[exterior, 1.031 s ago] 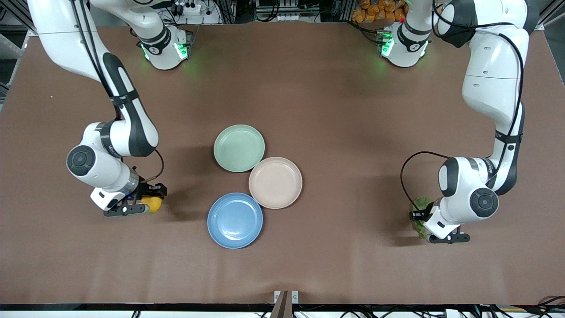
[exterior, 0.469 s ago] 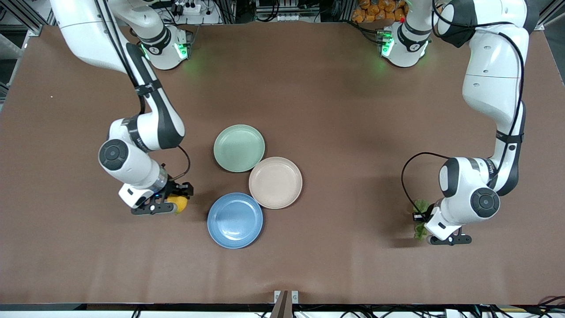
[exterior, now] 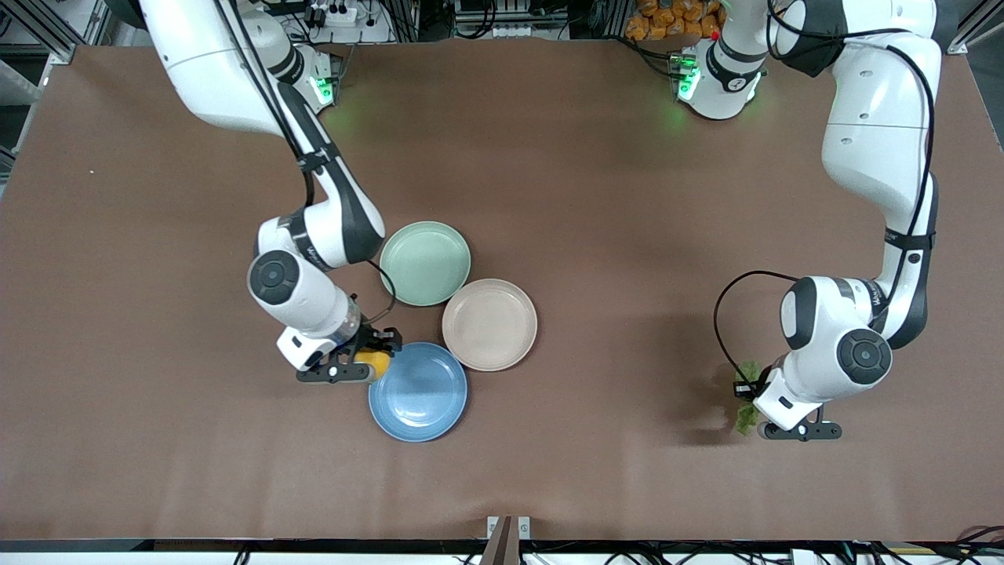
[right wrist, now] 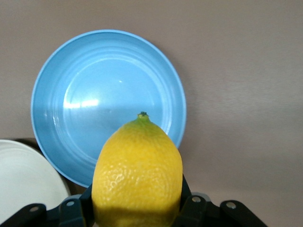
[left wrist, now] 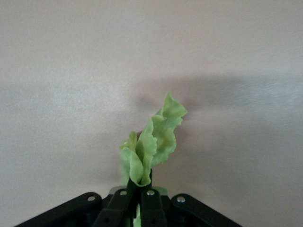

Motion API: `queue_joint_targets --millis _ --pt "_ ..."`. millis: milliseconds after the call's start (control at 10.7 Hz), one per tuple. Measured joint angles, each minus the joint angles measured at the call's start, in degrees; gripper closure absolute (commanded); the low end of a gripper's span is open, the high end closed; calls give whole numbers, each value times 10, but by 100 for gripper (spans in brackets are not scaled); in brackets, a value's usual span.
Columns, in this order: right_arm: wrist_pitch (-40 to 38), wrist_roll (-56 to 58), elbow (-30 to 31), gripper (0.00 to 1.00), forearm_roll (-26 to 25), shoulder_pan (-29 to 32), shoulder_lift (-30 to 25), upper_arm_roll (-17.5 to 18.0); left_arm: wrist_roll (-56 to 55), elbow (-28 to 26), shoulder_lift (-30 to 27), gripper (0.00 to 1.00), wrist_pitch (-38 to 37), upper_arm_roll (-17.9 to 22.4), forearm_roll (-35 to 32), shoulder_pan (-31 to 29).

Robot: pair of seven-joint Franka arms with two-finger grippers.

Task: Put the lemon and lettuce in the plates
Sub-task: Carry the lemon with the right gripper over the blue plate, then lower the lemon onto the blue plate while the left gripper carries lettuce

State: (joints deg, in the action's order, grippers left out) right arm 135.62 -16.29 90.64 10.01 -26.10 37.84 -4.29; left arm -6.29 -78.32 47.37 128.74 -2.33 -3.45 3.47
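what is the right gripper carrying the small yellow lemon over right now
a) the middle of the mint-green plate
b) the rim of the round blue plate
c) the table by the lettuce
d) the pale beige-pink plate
b: the right gripper, shut on the small oval yellow lemon, hangs over the round blue plate's rim at the right arm's end.

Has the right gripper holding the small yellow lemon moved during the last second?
Yes. The right gripper, shut on the small yellow lemon, has travelled toward the left arm's end of the table and now sits at the rim of the round blue plate.
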Motion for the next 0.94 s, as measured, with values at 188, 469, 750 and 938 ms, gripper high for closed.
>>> queue_joint_targets --millis 188,469,750,938 --pt "2 -22 -20 63 0 -13 20 -2 0 0 -18 100 -15 -7 0 4" --pt "34 -31 -36 63 0 -29 41 -3 -4 0 -42 100 -31 -20 0 4" --pt "97 -34 -38 63 5 -37 72 -3 -34 -1 -52 100 -46 -38 0 5" --pt "128 -34 -40 63 9 -40 93 -3 -60 -1 -54 100 -50 -48 0 10"
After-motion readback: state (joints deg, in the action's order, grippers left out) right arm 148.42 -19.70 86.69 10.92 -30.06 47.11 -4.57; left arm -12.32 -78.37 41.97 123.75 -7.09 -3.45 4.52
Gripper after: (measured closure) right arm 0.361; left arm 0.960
